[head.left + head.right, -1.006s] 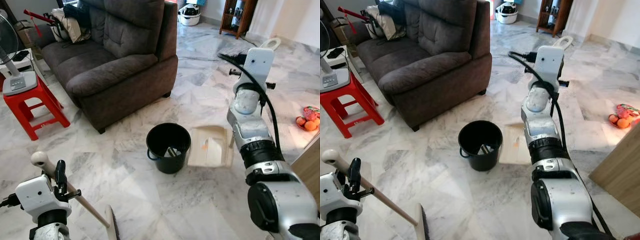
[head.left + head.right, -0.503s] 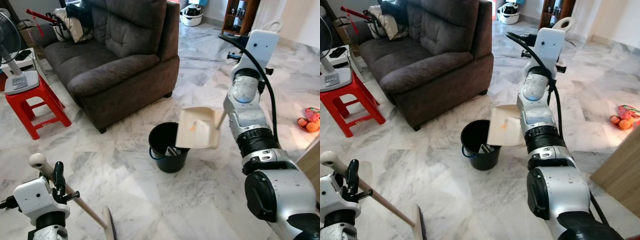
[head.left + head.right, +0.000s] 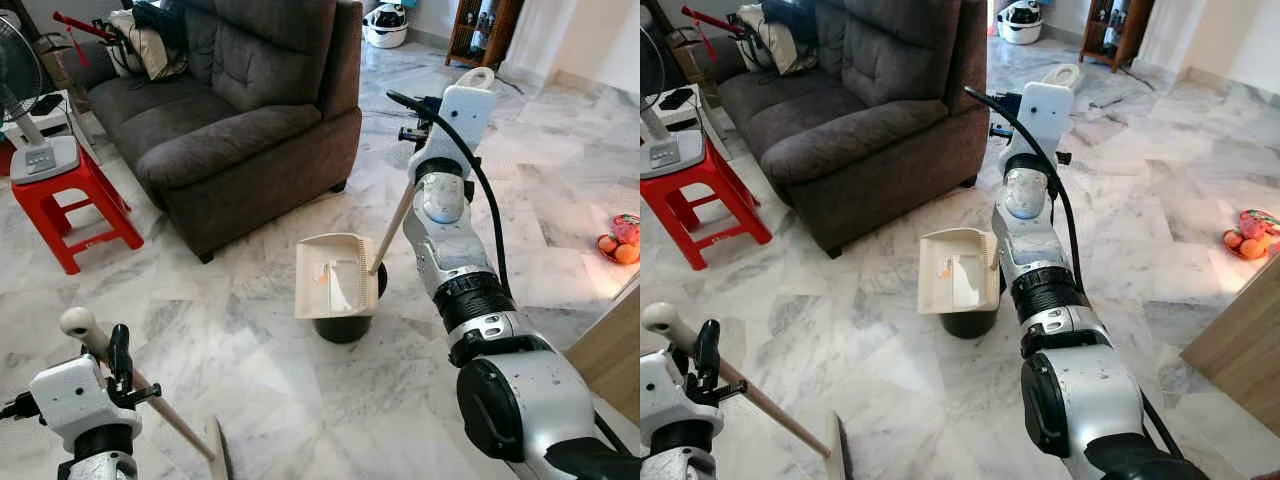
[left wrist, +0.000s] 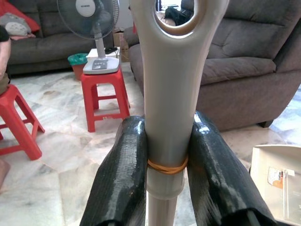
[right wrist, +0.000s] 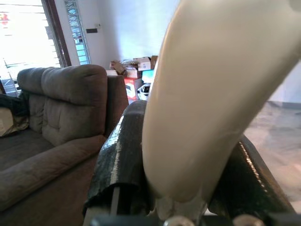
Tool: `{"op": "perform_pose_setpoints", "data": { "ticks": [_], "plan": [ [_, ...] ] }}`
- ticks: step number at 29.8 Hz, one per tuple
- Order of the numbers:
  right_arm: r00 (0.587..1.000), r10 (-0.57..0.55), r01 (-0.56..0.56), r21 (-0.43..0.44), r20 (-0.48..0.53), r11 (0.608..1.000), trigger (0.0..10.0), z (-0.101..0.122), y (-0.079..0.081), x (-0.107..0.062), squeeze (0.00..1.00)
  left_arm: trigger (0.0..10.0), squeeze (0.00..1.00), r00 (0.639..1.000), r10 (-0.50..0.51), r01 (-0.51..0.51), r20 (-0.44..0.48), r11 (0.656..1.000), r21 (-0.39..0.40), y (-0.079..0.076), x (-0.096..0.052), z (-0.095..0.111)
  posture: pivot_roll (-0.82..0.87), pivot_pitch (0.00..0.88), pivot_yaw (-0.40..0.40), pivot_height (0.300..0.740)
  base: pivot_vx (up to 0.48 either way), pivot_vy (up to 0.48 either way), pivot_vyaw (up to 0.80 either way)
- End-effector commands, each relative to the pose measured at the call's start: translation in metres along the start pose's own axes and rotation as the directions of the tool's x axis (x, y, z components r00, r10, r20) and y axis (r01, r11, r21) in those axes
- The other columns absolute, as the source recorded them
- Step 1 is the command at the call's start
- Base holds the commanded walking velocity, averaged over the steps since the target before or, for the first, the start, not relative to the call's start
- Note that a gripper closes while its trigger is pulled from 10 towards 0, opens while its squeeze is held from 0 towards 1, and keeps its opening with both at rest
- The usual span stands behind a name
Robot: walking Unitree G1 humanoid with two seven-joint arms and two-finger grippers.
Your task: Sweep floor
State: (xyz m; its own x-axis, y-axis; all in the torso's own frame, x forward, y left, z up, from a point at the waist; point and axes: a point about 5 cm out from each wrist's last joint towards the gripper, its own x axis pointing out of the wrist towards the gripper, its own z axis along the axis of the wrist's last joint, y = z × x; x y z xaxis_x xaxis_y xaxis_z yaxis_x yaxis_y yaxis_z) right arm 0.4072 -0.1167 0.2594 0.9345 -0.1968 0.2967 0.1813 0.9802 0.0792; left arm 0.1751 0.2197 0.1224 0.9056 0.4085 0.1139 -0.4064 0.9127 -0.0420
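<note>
Marble floor (image 3: 250, 370): right gripper (image 5: 188, 188) clamps dustpan (image 3: 335, 275) tilted over bin (image 3: 345, 325) (emptying, likely); left gripper (image 4: 164, 165) grips broom (image 3: 150, 400).

black bucket (image 3: 345, 325) mostly behind dustpan (image 3: 335, 276)

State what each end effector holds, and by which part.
Left end effector: the broom handle, just below its looped top. Right end effector: the dustpan, by its handle's top end.

Right arm extended toward 12 o'clock, right tool (image 5: 188, 188) clamped on a handle. Left tool (image 4: 168, 179) at 7 o'clock, clamped likewise.
</note>
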Motion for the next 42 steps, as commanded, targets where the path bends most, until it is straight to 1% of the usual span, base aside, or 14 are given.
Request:
{"op": "perform_pose_setpoints", "data": {
  "ticks": [1,5,6,11,14,17,21,23,25,26,28,31,34,42],
  "plan": [
    [0.997,0.011,-0.019,0.092,0.082,0.996,10.0,0.023,0.005,0.004,0.0,10.0,0.0,0.999,0.005,-0.006,0.044,1.0,0.011,0.001,0.0,0.007,0.01,0.032,0.051,0.74,0.0,0.0,0.0],
    [0.995,0.038,-0.051,0.134,0.094,0.99,10.0,0.029,0.007,0.005,0.0,10.0,0.0,0.999,-0.002,0.002,0.05,1.0,0.012,-0.001,0.001,0.008,0.01,0.032,0.051,0.74,0.0,0.0,0.0],
    [0.995,0.066,-0.078,0.188,0.068,0.979,10.0,0.028,0.01,0.005,0.0,10.0,0.0,0.999,-0.006,0.006,0.052,1.0,0.013,-0.003,0.002,0.008,0.01,0.032,0.051,0.74,0.0,0.0,0.0],
    [0.992,0.121,-0.125,0.265,0.032,0.956,10.0,0.028,0.015,0.006,0.0,10.0,0.0,0.999,-0.011,0.011,0.053,1.0,0.015,-0.004,0.003,0.007,0.0,0.023,0.052,0.74,0.0,0.0,0.0],
    [0.987,0.157,-0.155,0.316,0.018,0.936,10.0,0.032,0.019,0.008,0.0,10.0,0.0,0.998,-0.013,0.012,0.055,1.0,0.017,-0.004,0.004,0.007,0.0,0.02,0.052,0.74,0.0,0.0,0.0],
    [0.97,0.243,-0.234,0.365,0.021,0.901,10.0,0.042,0.029,0.01,0.0,10.0,0.0,0.998,-0.016,0.015,0.057,1.0,0.018,-0.005,0.005,0.008,0.0,0.017,0.05,0.74,0.0,0.0,0.0],
    [0.938,0.346,-0.33,0.359,0.018,0.873,10.0,0.045,0.042,0.006,0.0,10.0,0.0,0.998,-0.02,0.019,0.059,1.0,0.02,-0.006,0.005,0.008,0.0,0.016,0.048,0.74,0.0,0.0,0.0],
    [0.908,0.417,-0.399,0.357,0.031,0.844,10.0,0.045,0.051,-0.002,0.0,10.0,0.0,0.998,-0.023,0.022,0.06,1.0,0.021,-0.007,0.004,0.008,0.0,0.017,0.047,0.74,0.0,0.0,0.0],
    [0.888,0.458,-0.44,0.366,0.043,0.82,10.0,0.045,0.054,-0.006,0.0,10.0,0.0,0.998,-0.023,0.022,0.06,1.0,0.022,-0.007,0.005,0.008,0.0,0.017,0.045,0.74,0.0,0.0,0.0],
    [0.888,0.458,-0.44,0.366,0.043,0.82,10.0,0.045,0.054,-0.006,0.0,10.0,0.0,0.998,-0.023,0.022,0.06,1.0,0.022,-0.007,0.005,0.008,0.0,0.017,0.045,0.74,0.0,0.0,0.0],
    [0.857,0.513,-0.49,0.387,0.049,0.781,10.0,0.043,0.058,-0.017,0.0,10.0,0.0,0.998,-0.025,0.023,0.064,0.999,0.023,-0.007,0.005,0.008,0.0,0.019,0.045,0.74,0.0,0.0,0.0],
    [0.838,0.543,-0.518,0.402,0.059,0.755,10.0,0.042,0.06,-0.025,0.0,10.0,0.0,0.997,-0.026,0.025,0.066,0.999,0.024,-0.007,0.005,0.009,-0.01,0.02,0.048,0.74,0.0,0.0,0.0],
    [0.81,0.586,-0.535,0.402,-0.005,0.743,10.0,0.03,0.063,-0.04,0.0,10.0,0.0,0.997,-0.033,0.032,0.067,0.999,0.02,-0.009,0.006,0.008,-0.01,0.02,0.05,0.74,0.0,0.0,0.0],
    [0.782,0.621,-0.556,0.394,-0.049,0.732,10.0,0.028,0.067,-0.047,0.0,10.0,0.0,0.997,-0.038,0.038,0.065,0.999,0.011,-0.011,0.007,0.007,-0.01,0.019,0.045,0.74,0.0,0.0,0.0]
  ]
}}
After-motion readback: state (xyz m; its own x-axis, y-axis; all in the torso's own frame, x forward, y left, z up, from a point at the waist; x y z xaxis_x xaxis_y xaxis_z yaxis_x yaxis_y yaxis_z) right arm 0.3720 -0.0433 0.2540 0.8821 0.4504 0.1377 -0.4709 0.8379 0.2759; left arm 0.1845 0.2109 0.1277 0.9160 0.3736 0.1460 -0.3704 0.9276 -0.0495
